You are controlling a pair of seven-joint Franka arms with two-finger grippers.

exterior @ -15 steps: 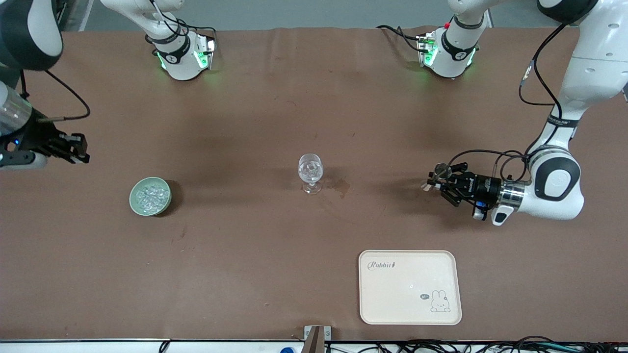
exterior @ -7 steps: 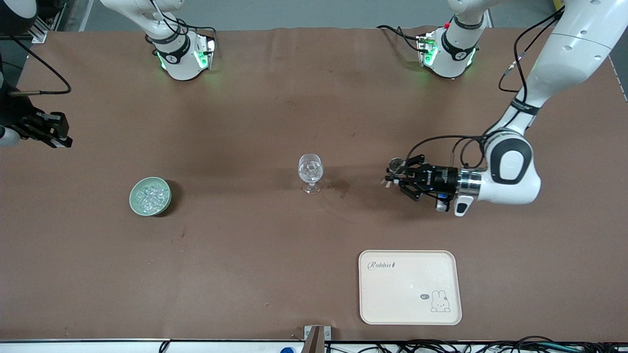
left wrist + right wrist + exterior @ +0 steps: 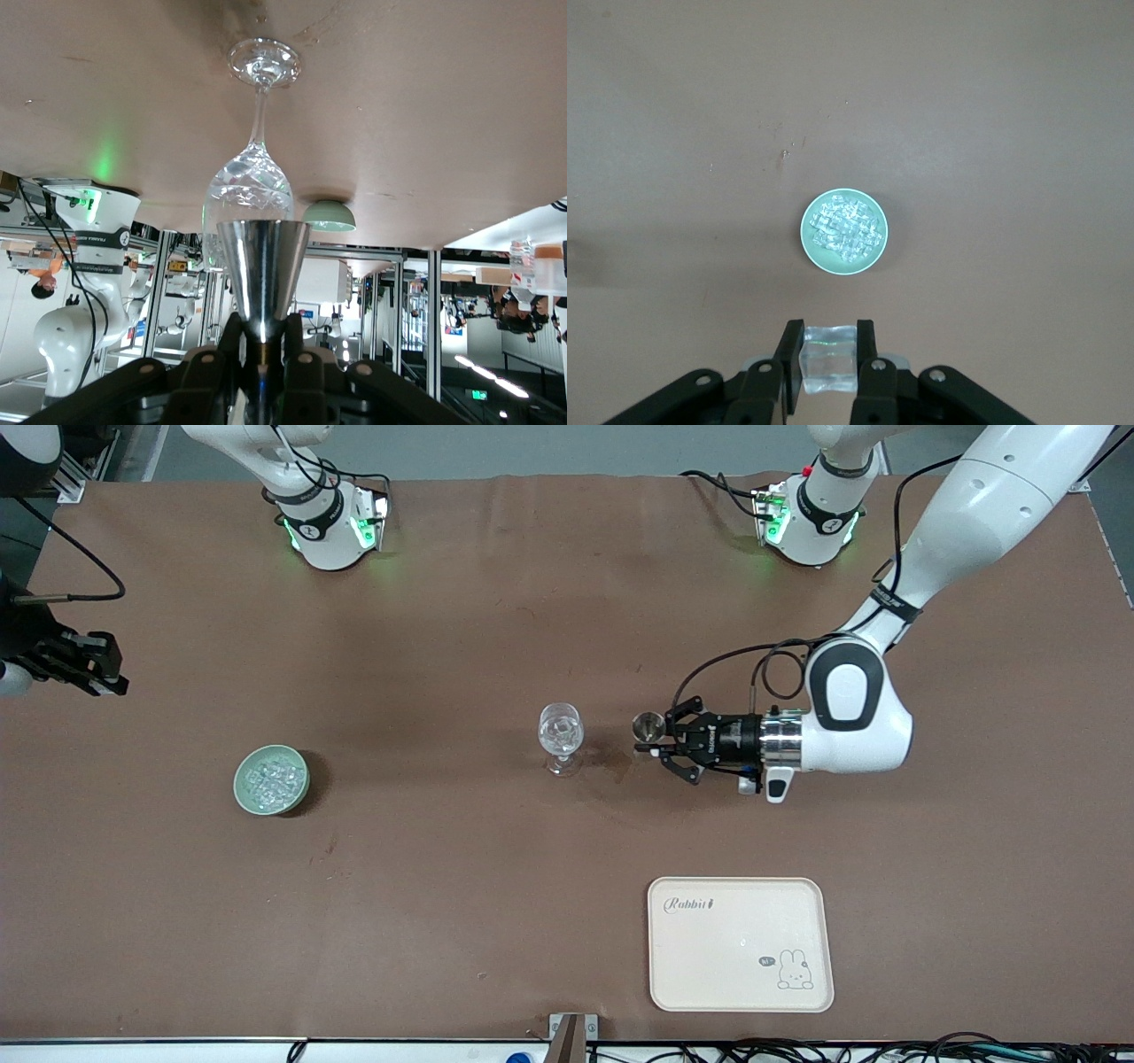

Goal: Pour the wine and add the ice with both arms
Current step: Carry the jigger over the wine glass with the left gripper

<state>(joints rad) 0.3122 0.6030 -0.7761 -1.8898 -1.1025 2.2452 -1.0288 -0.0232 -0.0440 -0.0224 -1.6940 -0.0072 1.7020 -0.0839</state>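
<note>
A clear stemmed glass [image 3: 561, 735] stands mid-table; it also shows in the left wrist view [image 3: 252, 177]. My left gripper [image 3: 651, 737] hovers beside it, toward the left arm's end, shut on a small metal cone-shaped cup [image 3: 645, 726], whose mouth faces up. A pale green bowl [image 3: 237, 781] holds the heaped ice [image 3: 271, 778] toward the right arm's end. My right gripper [image 3: 106, 669] is high over that end of the table, shut on a single ice cube [image 3: 829, 359], with the bowl [image 3: 806, 239] and its ice [image 3: 846, 228] below.
A cream tray [image 3: 741, 943] with a rabbit print lies nearer the front camera, toward the left arm's end. A small dark wet stain [image 3: 616, 760] marks the brown table beside the glass's foot. Both arm bases stand along the table's back edge.
My left arm has swung in toward the glass, carrying the metal cup close to it. My right gripper drew back toward the table's end, then stayed nearly still.
</note>
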